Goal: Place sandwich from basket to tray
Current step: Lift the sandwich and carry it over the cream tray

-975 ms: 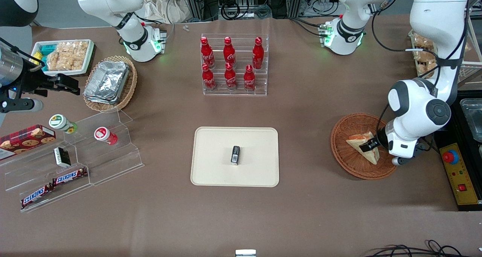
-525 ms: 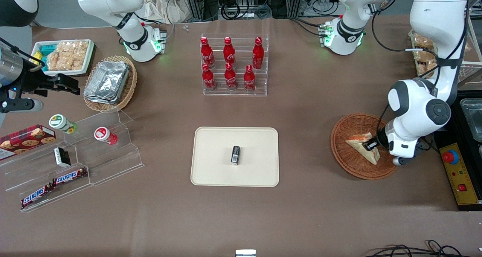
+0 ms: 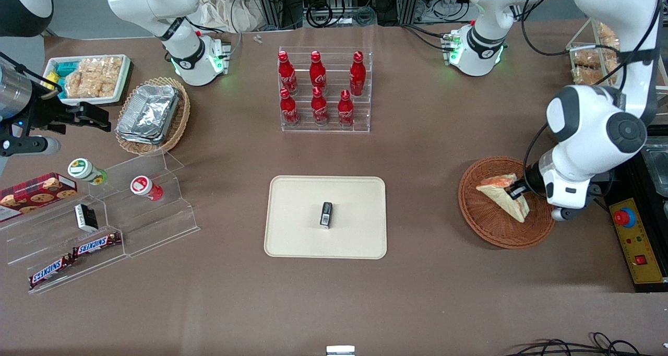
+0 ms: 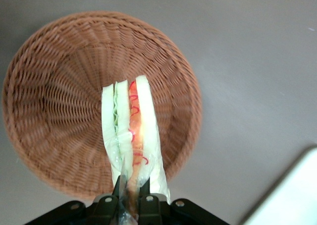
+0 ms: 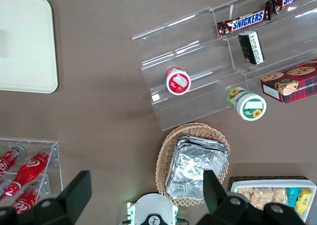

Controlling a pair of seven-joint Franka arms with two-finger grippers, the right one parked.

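The sandwich, a wrapped white-bread wedge with red and green filling, hangs over the reddish-brown wicker basket at the working arm's end of the table. My left gripper is shut on one end of it. In the left wrist view the sandwich stands edge-on, lifted above the basket, with the gripper pinching its wrapped end. The cream tray lies mid-table with a small dark packet on it; a corner of the tray shows in the wrist view.
An acrylic rack of red cola bottles stands farther from the camera than the tray. Toward the parked arm's end are a tan basket of foil containers, a white snack tray and acrylic shelves. A yellow control box sits beside the basket.
The left arm has risen, lifting the gripped sandwich off the basket floor. The sandwich now sits slightly higher and farther from the camera over the basket.
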